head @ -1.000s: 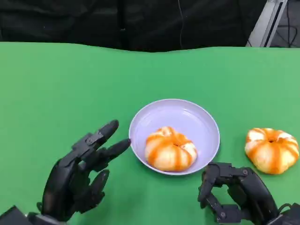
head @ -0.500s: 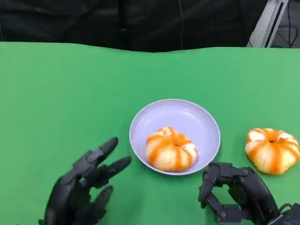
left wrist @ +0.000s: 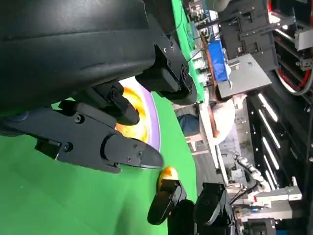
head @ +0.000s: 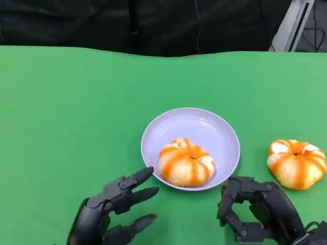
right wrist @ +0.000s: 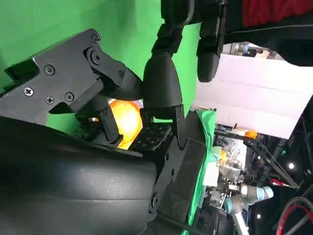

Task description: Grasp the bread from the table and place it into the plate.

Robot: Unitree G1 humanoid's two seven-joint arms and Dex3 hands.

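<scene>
We note the left hand (head: 110,217) and right hand (head: 260,212) are both cut off by the head view's lower edge. In the right wrist view, the fingers (right wrist: 161,88) hide most of a bread (right wrist: 122,120). Some background objects there are clear enough to identify.

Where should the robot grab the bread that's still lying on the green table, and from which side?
Probably from above, with the right hand, which sits just near-left of it. The bread on the table is a rounded, domed bun lying flat with open table all around, so fingers could wrap its widest sides and lift it toward the plate on its left.
</scene>
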